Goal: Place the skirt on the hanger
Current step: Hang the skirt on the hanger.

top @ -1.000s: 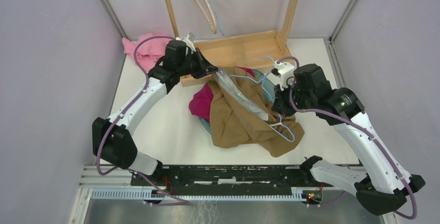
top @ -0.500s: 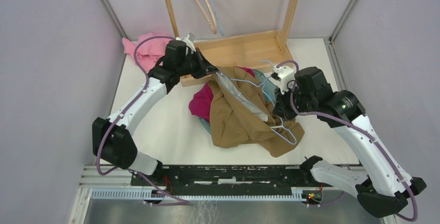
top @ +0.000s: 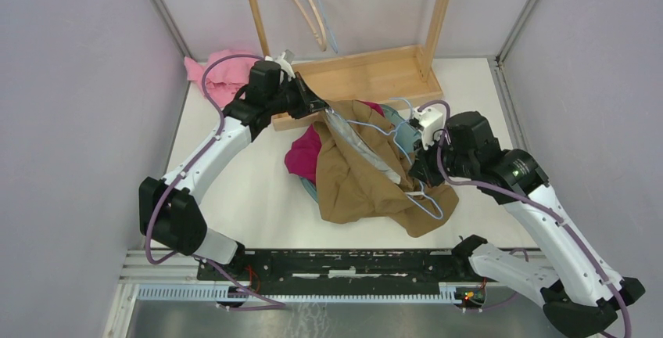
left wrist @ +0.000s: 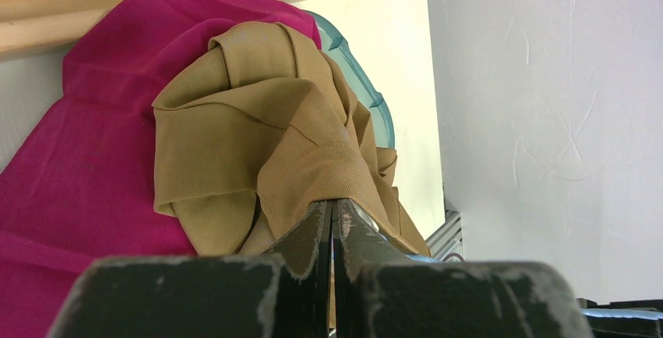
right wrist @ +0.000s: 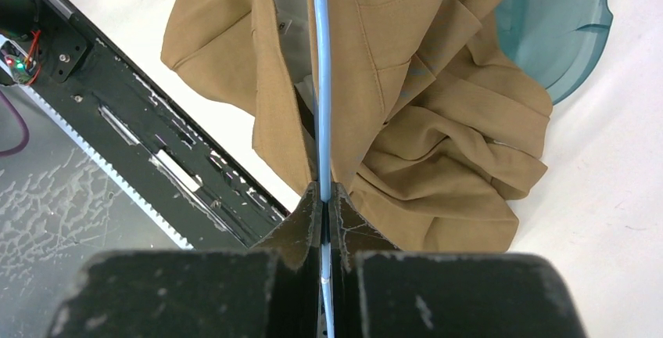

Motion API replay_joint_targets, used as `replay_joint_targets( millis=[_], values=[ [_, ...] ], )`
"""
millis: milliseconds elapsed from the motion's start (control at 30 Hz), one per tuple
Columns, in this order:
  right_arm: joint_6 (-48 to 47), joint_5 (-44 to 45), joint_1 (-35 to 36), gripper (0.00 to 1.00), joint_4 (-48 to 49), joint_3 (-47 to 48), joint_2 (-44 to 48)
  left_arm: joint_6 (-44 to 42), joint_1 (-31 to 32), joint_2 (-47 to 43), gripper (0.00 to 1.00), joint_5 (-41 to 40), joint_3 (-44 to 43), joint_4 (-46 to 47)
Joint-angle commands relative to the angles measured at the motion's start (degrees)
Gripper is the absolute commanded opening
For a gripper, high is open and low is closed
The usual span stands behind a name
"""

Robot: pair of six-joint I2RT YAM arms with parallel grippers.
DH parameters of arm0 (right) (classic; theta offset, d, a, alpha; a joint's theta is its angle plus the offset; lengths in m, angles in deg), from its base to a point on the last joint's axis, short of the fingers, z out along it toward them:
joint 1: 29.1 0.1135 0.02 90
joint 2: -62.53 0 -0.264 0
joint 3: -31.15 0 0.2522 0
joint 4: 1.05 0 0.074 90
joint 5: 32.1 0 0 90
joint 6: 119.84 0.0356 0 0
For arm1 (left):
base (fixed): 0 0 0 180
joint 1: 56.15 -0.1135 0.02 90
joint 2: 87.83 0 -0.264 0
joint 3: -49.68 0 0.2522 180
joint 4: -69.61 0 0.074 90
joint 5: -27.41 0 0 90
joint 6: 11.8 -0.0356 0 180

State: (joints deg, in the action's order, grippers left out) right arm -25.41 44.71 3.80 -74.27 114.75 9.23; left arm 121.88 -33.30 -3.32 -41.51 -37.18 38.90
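Left gripper: clenched on a fold of the khaki skirt, apparently its waistband edge, at the far side of the heap. Right gripper: clamped on the pale blue hanger, whose bar passes between 2 skirt folds. The skirt lies heaped mid-table over a magenta garment and a teal tub. Judgement: the cloth is light and limp and may slide off the thin, smooth hanger. The stiffer waistband seam is the best hold.

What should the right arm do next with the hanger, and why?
Probably push the hanger slightly deeper into the skirt: the right gripper is shut on its wire, the left gripper pinches the skirt's edge, and the hanger sits only partly inside.
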Motion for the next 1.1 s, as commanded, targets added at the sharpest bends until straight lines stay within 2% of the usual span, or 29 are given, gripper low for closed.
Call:
replay_joint_targets(
  millis=[0,267,1067],
  values=[
    [-0.87,-0.58,0.33,0.01,7.15,-2.23,1.84,1.61,-0.39,-0.71,0.04,-0.01,-0.64,3.35],
    [-0.53,0.95,0.31,0.01,11.74,-3.89,4.95,1.32,-0.42,-0.75,0.04,-0.25,-0.46,3.09],
    [0.24,1.31,0.33,0.01,16.74,-6.78,9.45,0.35,-2.71,-2.92,0.04,0.62,-0.12,1.28]
  ],
)
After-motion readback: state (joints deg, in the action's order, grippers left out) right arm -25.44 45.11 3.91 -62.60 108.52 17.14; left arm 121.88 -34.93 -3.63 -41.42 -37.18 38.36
